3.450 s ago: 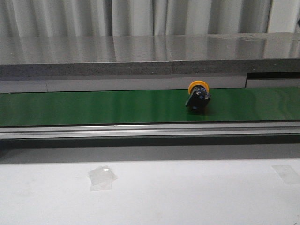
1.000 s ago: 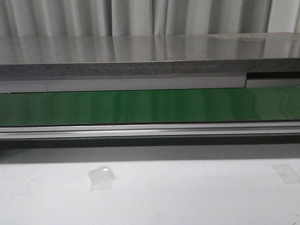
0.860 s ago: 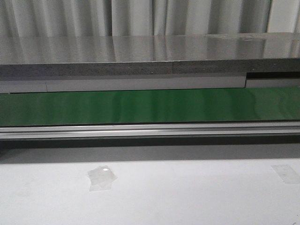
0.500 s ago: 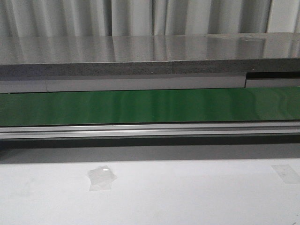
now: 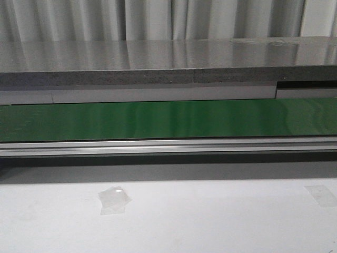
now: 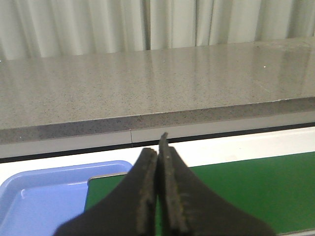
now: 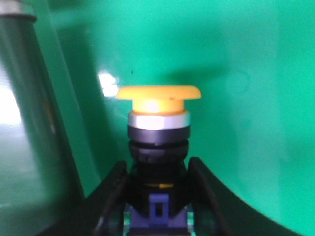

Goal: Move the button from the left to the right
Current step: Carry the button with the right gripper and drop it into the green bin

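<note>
The right gripper (image 7: 158, 189) is closed on the button (image 7: 158, 147): its two dark fingers (image 7: 115, 191) press against either side of the button's black body, with a blue part of the body showing low down between them. The button sits directly between the fingertips and extends beyond them. Its long axis runs along the line of the fingers, and the flat yellow-orange cap points away from the wrist, with a silver collar just under the cap and a black ring under that. The cap clears the fingertips entirely. Behind the button is the green belt (image 7: 246, 98), blurred, and a glossy band crosses it on one side; whether the button touches the belt cannot be told from this view.

The left gripper (image 6: 158, 162) has its two dark fingers pressed flat together with nothing between them. Past its tips lie the belt (image 6: 236, 191) and, beside that, a blue tray (image 6: 44, 196), with a white strip and a speckled grey counter (image 6: 147, 88) farther on and curtains (image 6: 98, 24) behind.

In the front view neither arm nor the button appears. The belt (image 5: 168, 120) runs across the width, edged by a metal rail (image 5: 168, 146), above a white table (image 5: 210, 221) that carries two pieces of clear tape (image 5: 114, 199).
</note>
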`<state>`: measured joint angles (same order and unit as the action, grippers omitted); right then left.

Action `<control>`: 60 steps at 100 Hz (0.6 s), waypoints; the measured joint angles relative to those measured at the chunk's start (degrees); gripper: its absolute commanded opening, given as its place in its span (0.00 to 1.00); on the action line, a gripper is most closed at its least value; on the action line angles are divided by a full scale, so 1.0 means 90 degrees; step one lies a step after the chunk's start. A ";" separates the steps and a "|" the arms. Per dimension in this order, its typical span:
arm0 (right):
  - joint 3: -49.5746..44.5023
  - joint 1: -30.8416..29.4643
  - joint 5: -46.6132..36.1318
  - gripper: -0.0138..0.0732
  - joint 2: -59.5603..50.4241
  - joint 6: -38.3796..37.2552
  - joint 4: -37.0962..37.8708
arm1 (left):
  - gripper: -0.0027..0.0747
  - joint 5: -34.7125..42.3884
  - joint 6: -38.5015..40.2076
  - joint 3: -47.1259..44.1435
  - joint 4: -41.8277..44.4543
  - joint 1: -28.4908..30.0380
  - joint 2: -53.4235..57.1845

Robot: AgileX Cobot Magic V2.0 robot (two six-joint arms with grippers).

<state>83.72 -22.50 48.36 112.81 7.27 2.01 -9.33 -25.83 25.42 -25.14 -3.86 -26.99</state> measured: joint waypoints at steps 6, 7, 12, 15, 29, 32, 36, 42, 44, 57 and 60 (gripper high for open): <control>0.0011 0.0000 -0.0011 0.35 0.0000 0.0000 0.0009 | 0.01 0.0000 0.0000 0.0000 0.0000 0.0000 0.0000; 0.0011 0.0000 -0.0011 0.36 0.0000 0.0000 0.0009 | 0.01 0.0000 0.0000 0.0000 0.0000 0.0000 0.0000; 0.0011 0.0000 -0.0011 0.39 0.0000 0.0000 0.0013 | 0.01 0.0000 0.0000 0.0000 0.0000 0.0000 0.0000; 0.0011 0.0000 -0.0011 0.42 0.0000 0.0000 0.0013 | 0.01 0.0000 0.0000 0.0000 0.0000 0.0000 0.0000; 0.0011 0.0000 -0.0011 0.61 0.0000 0.0000 0.0013 | 0.01 0.0000 0.0000 0.0000 0.0000 0.0000 0.0000; 0.0011 0.0000 -0.0015 0.65 0.0000 0.0000 0.0013 | 0.01 0.0000 0.0000 0.0000 0.0000 0.0000 0.0000; 0.0011 0.0000 -0.0015 0.67 0.0000 0.0000 0.0013 | 0.01 0.0000 0.0000 0.0000 0.0000 0.0000 0.0000; 0.0011 0.0000 -0.0015 0.67 0.0000 0.0000 0.0013 | 0.01 0.0000 0.0000 0.0000 0.0000 0.0000 0.0000; 0.0011 0.0000 -0.0015 0.67 0.0000 0.0000 0.0013 | 0.01 0.0000 0.0000 0.0000 0.0000 0.0000 0.0000; 0.0011 0.0000 -0.0015 0.67 0.0000 0.0006 0.0024 | 0.01 0.0000 0.0000 0.0000 0.0000 0.0000 0.0000; 0.0011 0.0000 -0.0015 0.67 0.0000 0.0006 0.0024 | 0.01 0.0000 0.0000 0.0000 0.0000 0.0000 0.0000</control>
<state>83.82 -22.50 48.23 112.81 7.32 2.23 -9.33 -25.83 25.42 -25.14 -3.86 -26.99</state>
